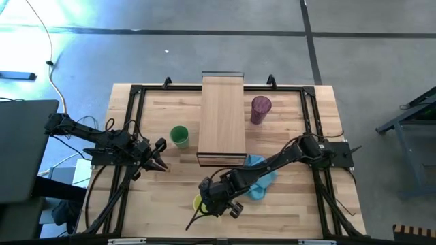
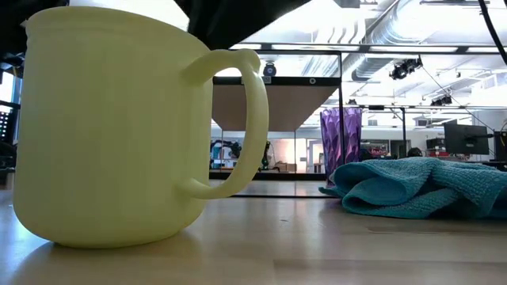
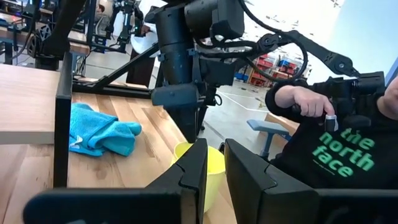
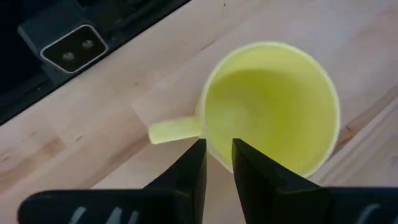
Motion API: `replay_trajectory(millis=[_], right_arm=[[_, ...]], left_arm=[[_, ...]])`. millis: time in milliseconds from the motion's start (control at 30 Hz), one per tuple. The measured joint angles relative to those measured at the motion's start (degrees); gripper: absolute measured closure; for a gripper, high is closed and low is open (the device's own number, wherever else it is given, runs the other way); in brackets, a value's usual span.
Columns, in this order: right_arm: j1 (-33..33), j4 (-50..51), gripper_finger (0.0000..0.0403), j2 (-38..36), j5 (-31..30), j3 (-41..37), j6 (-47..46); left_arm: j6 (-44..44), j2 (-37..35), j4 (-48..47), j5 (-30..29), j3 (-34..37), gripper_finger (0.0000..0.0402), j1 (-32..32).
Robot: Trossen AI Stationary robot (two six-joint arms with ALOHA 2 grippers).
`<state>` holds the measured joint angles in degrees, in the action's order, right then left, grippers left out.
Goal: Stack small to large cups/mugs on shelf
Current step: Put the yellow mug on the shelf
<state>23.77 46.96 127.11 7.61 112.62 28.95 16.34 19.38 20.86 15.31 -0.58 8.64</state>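
The yellow mug (image 1: 197, 203) stands upright on its base near the table's front edge, with its handle (image 4: 168, 130) sticking out. My right gripper (image 4: 218, 163) slants down over the mug's rim beside the handle. Its fingers are a narrow gap apart, and I see no touch. The green cup (image 1: 179, 136) stands left of the shelf (image 1: 222, 119). The purple tumbler (image 1: 260, 109) stands to the shelf's right. My left gripper (image 1: 162, 165) waits level at the table's left, slightly open, with nothing between its fingers.
A crumpled blue cloth (image 1: 259, 178) lies just right of the mug, under my right arm. A dark metal frame (image 1: 129, 122) runs round the tabletop. Beyond the table's front edge sits a person in a dark shirt (image 3: 339, 149), one hand (image 3: 308, 102) on a control arm.
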Motion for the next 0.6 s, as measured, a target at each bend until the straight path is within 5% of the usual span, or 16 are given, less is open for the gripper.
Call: replay_trajectory(millis=[600], right_arm=[[0.0, 0.08, 0.0336, 1.94, -0.01, 0.02, 0.87]], left_arm=[[-0.01, 0.0, -0.07, -0.56, 0.0, 0.0355, 0.01]])
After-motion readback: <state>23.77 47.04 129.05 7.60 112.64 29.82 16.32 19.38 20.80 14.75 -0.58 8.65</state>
